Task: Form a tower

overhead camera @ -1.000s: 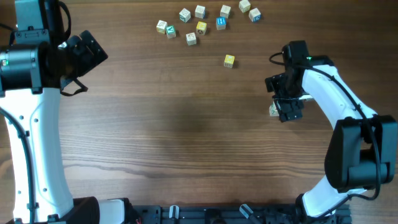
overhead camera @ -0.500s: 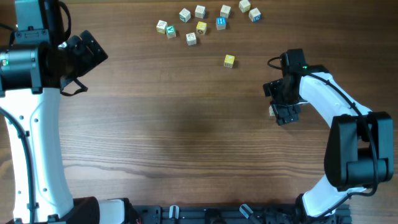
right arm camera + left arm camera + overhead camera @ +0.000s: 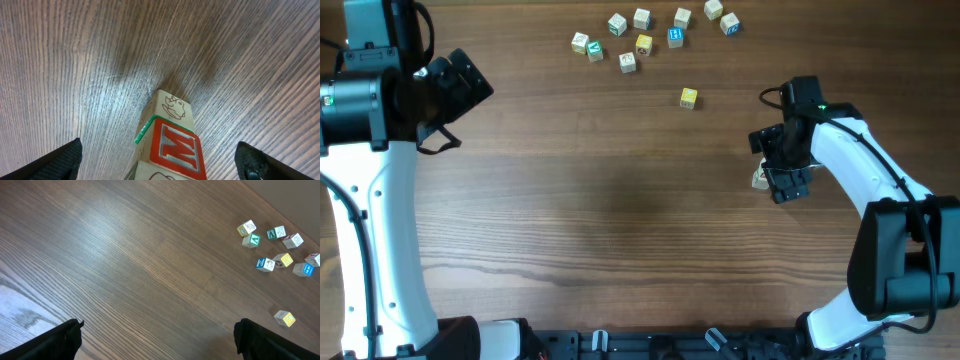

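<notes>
Right pincer (image 3: 160, 159) spread wide, tower (image 3: 172, 127) free between its fingers (image 3: 60, 160), untouched so it not tip; left pincer (image 3: 157, 341) also spread

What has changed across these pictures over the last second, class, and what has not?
The right gripper drifted slightly left at the tower, then back right, jaws open, gripping nothing. The tower, scattered cubes and left gripper stayed put.
</notes>
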Controlling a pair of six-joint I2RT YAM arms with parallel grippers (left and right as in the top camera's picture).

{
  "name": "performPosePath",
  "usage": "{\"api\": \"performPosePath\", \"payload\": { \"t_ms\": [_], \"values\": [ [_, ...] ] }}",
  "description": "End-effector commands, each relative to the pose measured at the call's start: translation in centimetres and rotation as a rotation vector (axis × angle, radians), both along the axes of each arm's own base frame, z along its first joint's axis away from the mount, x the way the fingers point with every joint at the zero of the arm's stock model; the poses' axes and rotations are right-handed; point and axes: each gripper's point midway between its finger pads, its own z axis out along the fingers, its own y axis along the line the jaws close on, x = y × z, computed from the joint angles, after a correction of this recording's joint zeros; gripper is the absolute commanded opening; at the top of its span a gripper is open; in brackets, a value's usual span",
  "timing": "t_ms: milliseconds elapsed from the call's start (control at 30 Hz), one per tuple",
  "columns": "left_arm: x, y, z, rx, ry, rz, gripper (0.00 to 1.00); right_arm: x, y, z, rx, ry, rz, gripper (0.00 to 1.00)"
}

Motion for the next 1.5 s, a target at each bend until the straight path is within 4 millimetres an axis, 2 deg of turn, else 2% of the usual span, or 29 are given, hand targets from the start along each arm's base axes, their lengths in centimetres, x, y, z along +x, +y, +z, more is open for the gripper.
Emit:
{"api": "performPosePath", "payload": {
  "t_ms": [0,100,367,600,833,1233,1467],
  "values": [
    [-0.1,0.3,-0.1,0.007,0.001,0.012,1.00,0.4,0.0,1.0,0.013,-0.010,-0.120,0.96],
    [-0.1,0.3,-0.1,0.007,0.001,0.012,1.00,-1.0,-0.7,0.7,-0.026,0.057,-0.255,0.94],
    [-0.1,0.3,-0.1,0.007,0.001,0.011,1.00,-0.6,-0.8,0.5,-0.025,0.052,-0.355,0.91],
    [-0.1,0.3,-0.1,0.007,0.001,0.012,1.00,0.3,-0.1,-0.9,0.014,0.056,-0.354,0.88],
    [-0.1,0.3,-0.1,0.007,0.001,0.012,1.00,0.1,0.0,-2.0,0.013,0.088,-0.352,0.83],
    [-0.1,0.3,-0.1,0.007,0.001,0.012,1.00,0.1,0.0,-2.0,0.012,0.086,-0.328,0.52],
    [-0.1,0.3,-0.1,0.007,0.001,0.011,1.00,0.1,0.0,-2.0,0.012,0.086,-0.328,0.48]
  ]
}}
